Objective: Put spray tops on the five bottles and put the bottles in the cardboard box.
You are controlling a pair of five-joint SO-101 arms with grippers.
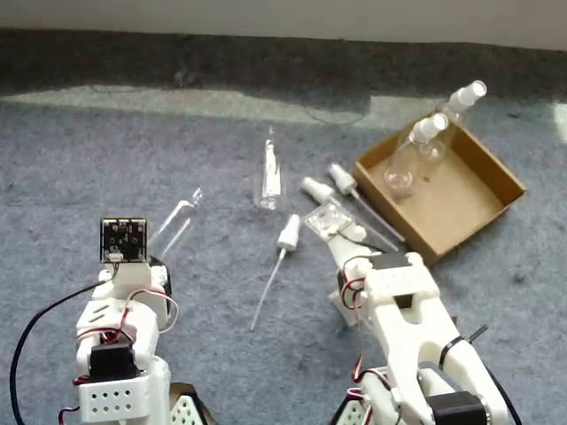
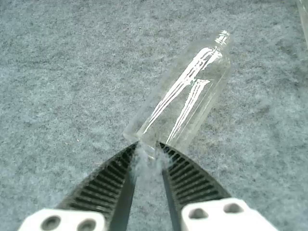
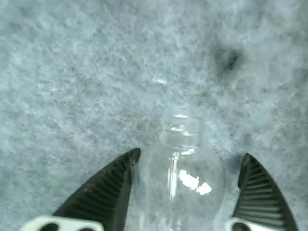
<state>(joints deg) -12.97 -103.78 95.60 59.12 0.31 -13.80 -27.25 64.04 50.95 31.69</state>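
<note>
A clear uncapped bottle [image 2: 185, 94] lies on the grey carpet, its base right at the tips of my left gripper [image 2: 149, 147], whose fingers stand a narrow gap apart. In the high view this bottle [image 1: 175, 221] lies just ahead of the left arm [image 1: 124, 266]. My right gripper [image 3: 187, 161] is open wide around another uncapped bottle [image 3: 180, 144], neck pointing away; one finger is close to the glass and the other stands clear of it. A third uncapped bottle [image 1: 268, 177] lies mid-carpet. Three loose spray tops [image 1: 289, 232] [image 1: 316, 188] [image 1: 342, 175] lie by the right gripper [image 1: 328, 221].
The cardboard box [image 1: 461, 208] sits at the right, holding two bottles with spray tops [image 1: 416, 146] [image 1: 452, 106] leaning toward its far corner. Long dip tubes trail from the loose spray tops across the carpet. A dark strip runs along the far edge.
</note>
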